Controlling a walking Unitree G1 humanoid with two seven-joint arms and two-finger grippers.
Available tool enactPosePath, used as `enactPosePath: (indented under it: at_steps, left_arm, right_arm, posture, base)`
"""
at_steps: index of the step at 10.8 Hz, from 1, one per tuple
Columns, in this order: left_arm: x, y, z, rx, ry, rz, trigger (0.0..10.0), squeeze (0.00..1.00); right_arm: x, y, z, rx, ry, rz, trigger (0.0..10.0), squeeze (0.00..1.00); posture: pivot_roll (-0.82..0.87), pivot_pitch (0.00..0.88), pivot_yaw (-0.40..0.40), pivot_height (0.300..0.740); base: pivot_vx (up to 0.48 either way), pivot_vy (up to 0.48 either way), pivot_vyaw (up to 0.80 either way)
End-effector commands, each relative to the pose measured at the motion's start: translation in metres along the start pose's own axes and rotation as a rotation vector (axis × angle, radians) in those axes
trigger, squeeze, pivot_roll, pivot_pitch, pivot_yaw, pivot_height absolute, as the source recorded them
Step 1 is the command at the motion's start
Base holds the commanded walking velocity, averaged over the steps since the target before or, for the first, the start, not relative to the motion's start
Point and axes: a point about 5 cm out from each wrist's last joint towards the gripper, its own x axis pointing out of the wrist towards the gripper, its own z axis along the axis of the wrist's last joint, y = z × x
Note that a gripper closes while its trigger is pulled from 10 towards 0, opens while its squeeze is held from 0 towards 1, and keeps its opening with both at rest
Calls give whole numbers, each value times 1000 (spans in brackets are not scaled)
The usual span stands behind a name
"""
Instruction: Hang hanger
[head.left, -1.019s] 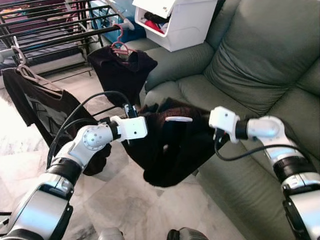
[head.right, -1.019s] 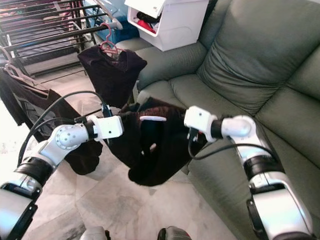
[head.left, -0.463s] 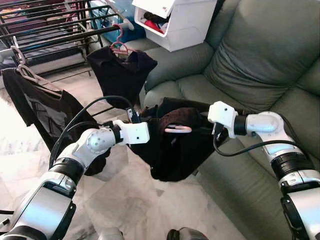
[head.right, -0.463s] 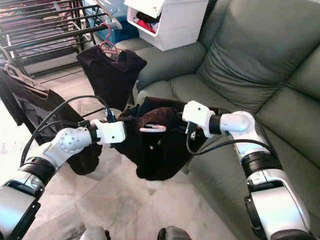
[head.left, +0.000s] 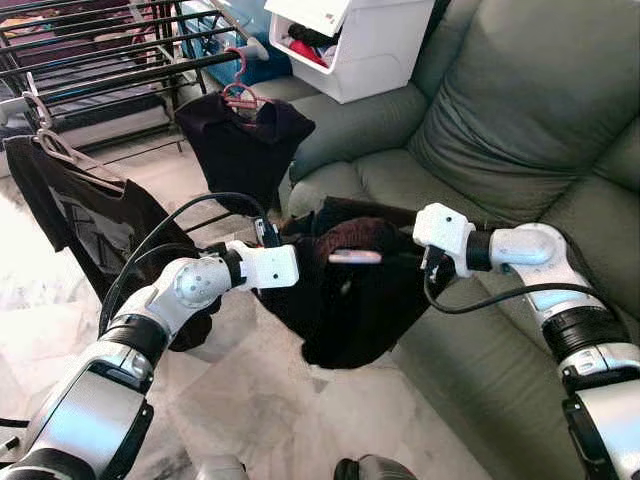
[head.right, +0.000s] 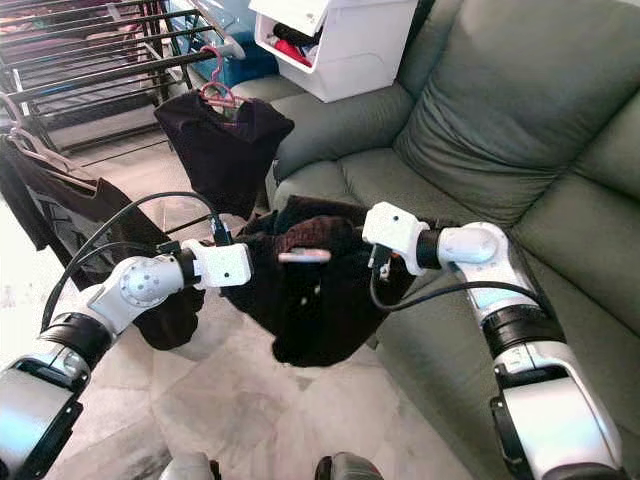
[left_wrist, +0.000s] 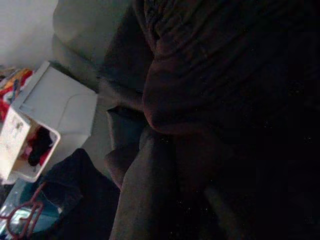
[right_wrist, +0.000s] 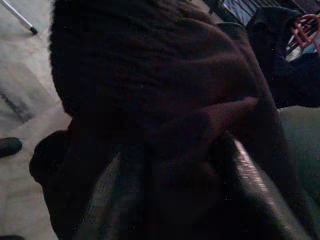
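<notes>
Between my two arms, in front of the green sofa (head.left: 520, 110), a dark garment (head.left: 350, 300) hangs in a sagging bundle above the marble floor (head.left: 250, 400). My left gripper (head.left: 285, 240) reaches into its left edge and my right gripper (head.left: 415, 250) into its right edge; both sets of fingers are buried in the cloth, so I cannot tell whether either is apart or clamped. A pale pink hanger (head.left: 354, 257) lies across the top of the garment, showing as a short bar between my wrists. Both wrist views are dark and taken up with folds of the same fabric (left_wrist: 215, 75).

Off to my left stands a black drying rack (head.left: 100, 70). Two garments hang from it already: a dark top on a red hanger (head.left: 240, 95) and, further left, a black shirt (head.left: 90, 220) on a light hanger. A white storage bin (head.left: 350, 45) sits on the sofa arm.
</notes>
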Motion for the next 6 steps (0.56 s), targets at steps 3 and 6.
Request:
enactPosePath:
  at_steps: [3,6]
  left_arm:
    - [3,20,6,20,-21,77,0,0]
    - [3,20,6,29,-21,71,0,0]
  right_arm:
    - [4,7,4,-53,48,77,10000,1000]
    - [-6,1,-1,-53,113,95,10000,0]
  posture:
    - [-110,0,-36,740]
    - [-111,0,-36,740]
  base:
    - [0,0,0]
    - [0,0,0]
